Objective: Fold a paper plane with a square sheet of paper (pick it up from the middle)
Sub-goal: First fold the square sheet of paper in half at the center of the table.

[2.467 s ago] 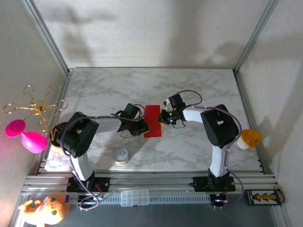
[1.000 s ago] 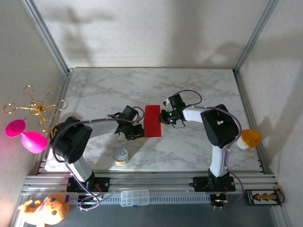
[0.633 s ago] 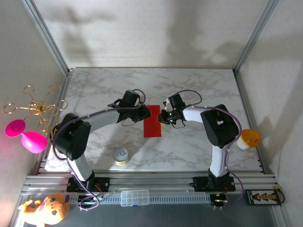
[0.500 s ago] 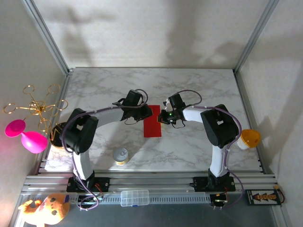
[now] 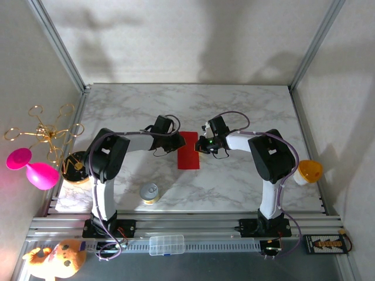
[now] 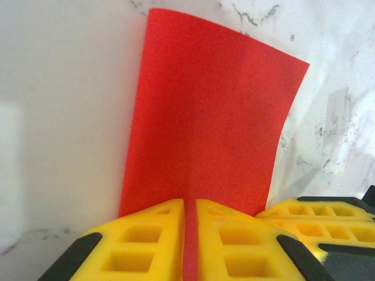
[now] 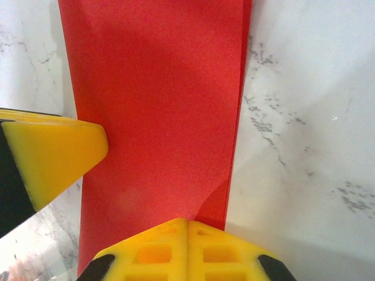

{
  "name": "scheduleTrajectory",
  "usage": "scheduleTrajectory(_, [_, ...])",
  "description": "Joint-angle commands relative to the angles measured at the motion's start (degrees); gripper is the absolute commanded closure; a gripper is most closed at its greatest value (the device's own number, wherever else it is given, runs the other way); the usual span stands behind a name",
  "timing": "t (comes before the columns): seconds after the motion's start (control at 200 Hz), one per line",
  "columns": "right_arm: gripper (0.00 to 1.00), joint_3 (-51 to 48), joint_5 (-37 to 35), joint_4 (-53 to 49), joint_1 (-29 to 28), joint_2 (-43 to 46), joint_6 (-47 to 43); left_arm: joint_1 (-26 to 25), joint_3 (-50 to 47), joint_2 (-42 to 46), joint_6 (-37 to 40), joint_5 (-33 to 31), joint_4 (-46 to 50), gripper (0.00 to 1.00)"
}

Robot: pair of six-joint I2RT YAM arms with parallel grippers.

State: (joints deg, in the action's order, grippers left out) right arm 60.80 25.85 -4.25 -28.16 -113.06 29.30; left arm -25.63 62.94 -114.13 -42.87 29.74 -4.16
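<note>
The square sheet of paper [image 5: 188, 151] lies flat near the middle of the marble table [image 5: 246, 105] as a narrow red rectangle, its long sides running from near to far. In the right wrist view a second layer shows along one long edge of the paper [image 7: 158, 105], so it is doubled over. The left wrist view shows a faint straight crease running along the paper [image 6: 211, 117]. The left gripper [image 5: 177, 141] sits at the sheet's far left edge. Up close, the left gripper [image 6: 188, 202] has its yellow pads drawn almost together, with a thin slit between them showing red; I cannot tell whether it pinches the paper or only presses on it. The right gripper [image 5: 201, 145] meets the far right edge, directly across from the left one. Its fingers are fully closed with no gap, and the tips of the right gripper [image 7: 187, 221] rest on the doubled edge. Each wrist camera catches a yellow finger of the opposite gripper beside the sheet. A small tin can [image 5: 150, 193] stands well apart on the near left of the table. A pink toy [image 5: 32, 167] and a gold wire stand [image 5: 44, 132] sit off the left side.
</note>
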Motion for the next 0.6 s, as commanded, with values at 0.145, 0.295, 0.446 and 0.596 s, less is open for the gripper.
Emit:
scheduleTrajectory(0.145, [0.96,-6.5,-20.0,-15.9,0.5,-9.6,-1.7,6.0,-1.0,3.7,3.6,-4.2,3.1,0.85])
scheduleTrajectory(0.295, [0.96,-6.3,-19.9,-15.9,0.5,-9.5,-1.6,4.4,0.1,7.0,1.5,0.0,-0.3,0.85])
scheduleTrajectory(0.446, [0.96,-6.3,-19.8,-15.9,0.4,-9.6,-1.5,1.3,1.1,6.7,-0.2,0.9,-3.1,0.85])
scheduleTrajectory(0.596, [0.96,-6.4,-19.7,-15.8,0.5,-9.7,-1.4,-0.3,4.2,1.9,-0.5,0.4,-1.5,0.86])
